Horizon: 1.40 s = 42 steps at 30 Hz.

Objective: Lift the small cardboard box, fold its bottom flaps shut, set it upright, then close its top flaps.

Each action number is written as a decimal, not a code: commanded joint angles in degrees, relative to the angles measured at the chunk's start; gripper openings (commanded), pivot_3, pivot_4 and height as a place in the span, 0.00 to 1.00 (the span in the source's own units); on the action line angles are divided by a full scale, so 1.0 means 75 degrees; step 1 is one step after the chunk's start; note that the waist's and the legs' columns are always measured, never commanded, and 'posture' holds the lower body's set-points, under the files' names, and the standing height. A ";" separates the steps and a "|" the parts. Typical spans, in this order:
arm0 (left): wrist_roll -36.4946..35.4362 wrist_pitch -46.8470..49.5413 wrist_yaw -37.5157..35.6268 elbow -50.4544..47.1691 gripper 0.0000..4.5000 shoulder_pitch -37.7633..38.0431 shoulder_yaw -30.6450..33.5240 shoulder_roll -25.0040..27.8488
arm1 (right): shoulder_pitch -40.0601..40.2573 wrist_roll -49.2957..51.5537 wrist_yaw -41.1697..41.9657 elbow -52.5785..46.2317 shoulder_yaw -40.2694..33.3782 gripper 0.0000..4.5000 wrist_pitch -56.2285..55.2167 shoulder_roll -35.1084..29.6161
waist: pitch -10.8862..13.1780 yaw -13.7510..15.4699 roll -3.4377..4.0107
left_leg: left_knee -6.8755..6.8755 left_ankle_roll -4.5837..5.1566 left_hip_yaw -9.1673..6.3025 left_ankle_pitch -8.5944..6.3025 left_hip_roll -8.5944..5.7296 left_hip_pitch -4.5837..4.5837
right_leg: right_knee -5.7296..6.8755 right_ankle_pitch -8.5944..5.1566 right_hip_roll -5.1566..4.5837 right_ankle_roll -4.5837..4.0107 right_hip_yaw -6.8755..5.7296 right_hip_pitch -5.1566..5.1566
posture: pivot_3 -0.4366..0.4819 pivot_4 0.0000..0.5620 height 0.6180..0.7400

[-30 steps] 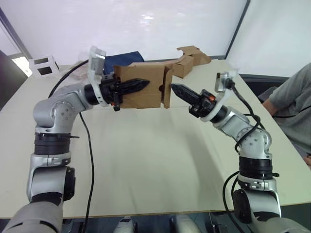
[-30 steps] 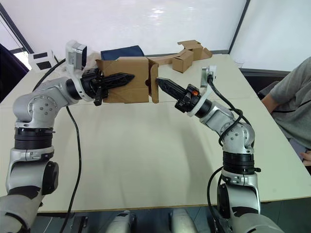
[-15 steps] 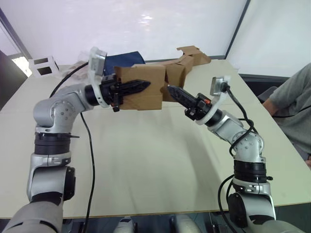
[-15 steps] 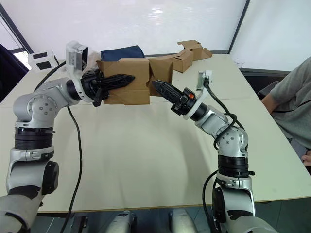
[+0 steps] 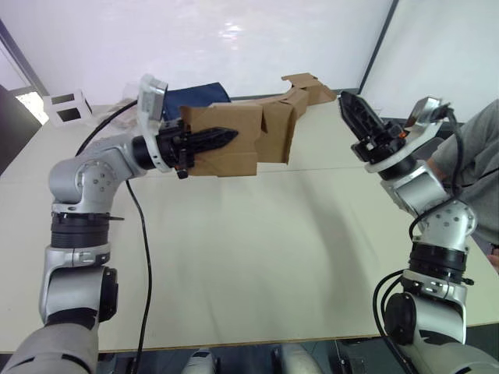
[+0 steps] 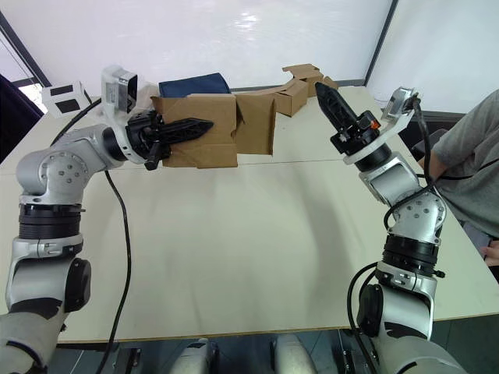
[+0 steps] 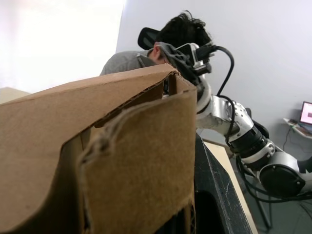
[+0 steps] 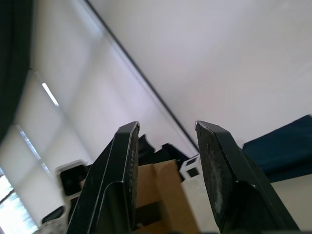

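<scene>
Plain brown corrugated cardboard box [image 5: 234, 140] was held above table, clamped by left gripper [image 5: 226, 138], arm bent. Right gripper [image 6: 326, 100] was raised clear, fingers parted, nothing held.

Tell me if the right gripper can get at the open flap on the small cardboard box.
Probably yes: the right gripper hangs raised and open beside the flap, with only air between; the left gripper holds the small cardboard box.

Lab; seated person [image 6: 475, 167] watches; monitor [image 7: 307, 113].
</scene>
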 commanded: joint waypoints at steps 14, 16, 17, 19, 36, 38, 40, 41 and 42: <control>-0.0149 -0.0012 -0.0021 -0.0219 0.00 -0.0086 0.0146 0.0073 | 0.0262 -0.1243 0.0041 -0.0323 0.1224 0.01 -0.0463 0.1099 | 0.0000 -0.0001 0.0001 | 0.0001 -0.0038 -0.0001 0.0021 -0.0001 -0.0003 | 0.0002 0.0000 -0.0003 0.0000 -0.0001 -0.0001 | 0.48 0.27 1.00; -0.0157 -0.0005 -0.0010 -0.0228 0.00 -0.0086 0.0146 0.0064 | 0.0329 -0.1047 -0.0043 -0.0496 0.1157 0.06 -0.0400 0.1243 | 0.0000 0.0007 0.0001 | 0.0001 -0.0038 -0.0001 0.0021 -0.0001 -0.0002 | 0.0003 0.0000 -0.0002 0.0000 -0.0001 -0.0001 | 0.48 0.27 1.00; -0.0154 -0.0010 -0.0010 -0.0226 0.00 -0.0086 0.0143 0.0059 | 0.0358 -0.0915 -0.0094 -0.0573 0.1123 0.12 -0.0313 0.1310 | 0.0000 0.0008 0.0001 | 0.0001 -0.0038 -0.0002 0.0021 -0.0001 -0.0002 | 0.0003 0.0000 -0.0002 0.0000 -0.0001 -0.0001 | 0.48 0.27 1.00; -0.0151 -0.0013 -0.0012 -0.0221 0.00 -0.0085 0.0139 0.0058 | 0.0408 -0.0683 -0.0189 -0.0710 0.1066 0.25 -0.0168 0.1420 | 0.0000 0.0018 0.0001 | 0.0002 -0.0038 -0.0002 0.0021 -0.0001 -0.0002 | 0.0002 0.0000 -0.0003 0.0000 -0.0001 0.0000 | 0.48 0.27 1.00; -0.0083 -0.0082 0.0040 -0.0180 0.00 -0.0071 0.0118 0.0031 | 0.0911 0.0457 -0.0280 -0.1560 0.1292 0.42 0.0399 0.1953 | 0.0000 0.0018 0.0001 | 0.0001 -0.0034 -0.0002 0.0019 -0.0001 -0.0002 | 0.0003 0.0000 -0.0002 0.0000 -0.0001 -0.0001 | 0.48 0.27 1.00; -0.0077 -0.0080 0.0039 -0.0157 0.00 -0.0088 0.0131 0.0059 | 0.0954 0.0646 -0.0272 -0.1642 0.1296 0.42 0.0472 0.1970 | 0.0000 0.0017 0.0001 | 0.0001 -0.0034 -0.0002 0.0019 -0.0001 -0.0002 | 0.0003 0.0000 -0.0003 0.0000 -0.0001 0.0000 | 0.48 0.27 1.00; -0.0073 -0.0080 0.0043 -0.0143 0.00 -0.0098 0.0134 0.0064 | 0.0996 0.0737 -0.0290 -0.1710 0.1320 0.42 0.0507 0.1979 | 0.0000 0.0015 0.0001 | 0.0001 -0.0033 -0.0002 0.0018 -0.0001 -0.0002 | 0.0003 0.0000 -0.0002 0.0000 -0.0001 -0.0001 | 0.48 0.27 1.00; -0.0072 -0.0085 0.0044 -0.0143 0.00 -0.0099 0.0133 0.0061 | 0.1016 0.0710 -0.0299 -0.1741 0.1340 0.42 0.0468 0.1990 | 0.0000 0.0014 0.0001 | 0.0001 -0.0033 -0.0002 0.0018 -0.0001 -0.0002 | 0.0003 0.0000 -0.0003 0.0001 -0.0001 -0.0001 | 0.48 0.27 1.00; -0.0062 -0.0099 0.0037 -0.0123 0.00 -0.0107 0.0128 0.0058 | 0.1018 0.0676 -0.0299 -0.1741 0.1356 0.42 0.0432 0.1996 | 0.0000 0.0015 0.0001 | 0.0001 -0.0032 -0.0003 0.0018 -0.0001 -0.0002 | 0.0003 0.0000 -0.0002 0.0000 -0.0001 -0.0001 | 0.48 0.27 1.00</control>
